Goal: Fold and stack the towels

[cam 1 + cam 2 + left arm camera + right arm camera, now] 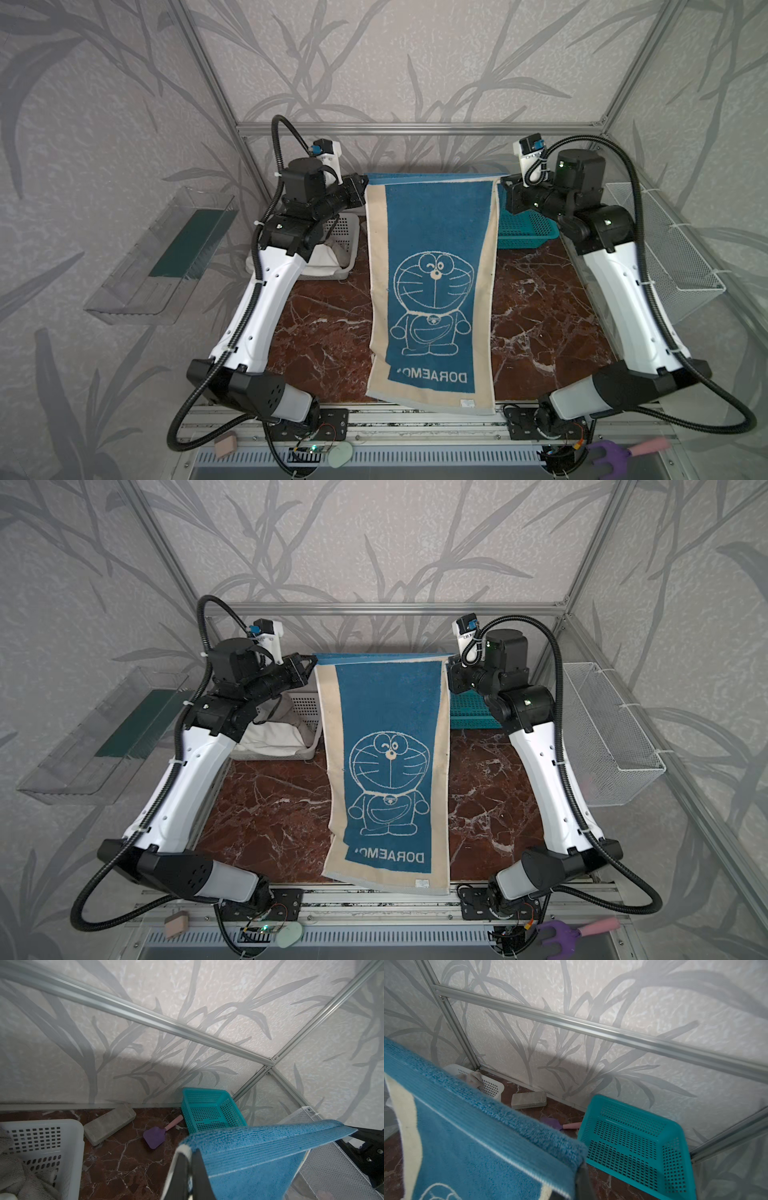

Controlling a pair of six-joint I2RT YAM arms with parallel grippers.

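A blue towel (pixel 432 249) (pixel 386 712) with beige borders and a white cartoon outline is stretched between my two grippers above the back of the marble table. It slopes down, and its lower end lies over the table's front edge. My left gripper (pixel 365 183) (pixel 313 659) (pixel 190 1153) is shut on one upper corner of the towel (pixel 249 1151). My right gripper (pixel 502 183) (pixel 449 661) (pixel 581 1167) is shut on the other upper corner of the towel (pixel 477 1136). Pale crumpled cloth (pixel 328 253) (pixel 12 1167) (pixel 472 1079) lies in the white basket (pixel 351 224) at the back left.
A teal basket (pixel 523 228) (pixel 209 1111) (pixel 633 1142) stands at the back right. A grey block (pixel 110 1124) (pixel 529 1100) and a purple spatula (pixel 154 1136) lie by the back wall. A wire basket (pixel 665 249) hangs on the right wall and a clear tray (pixel 166 257) on the left.
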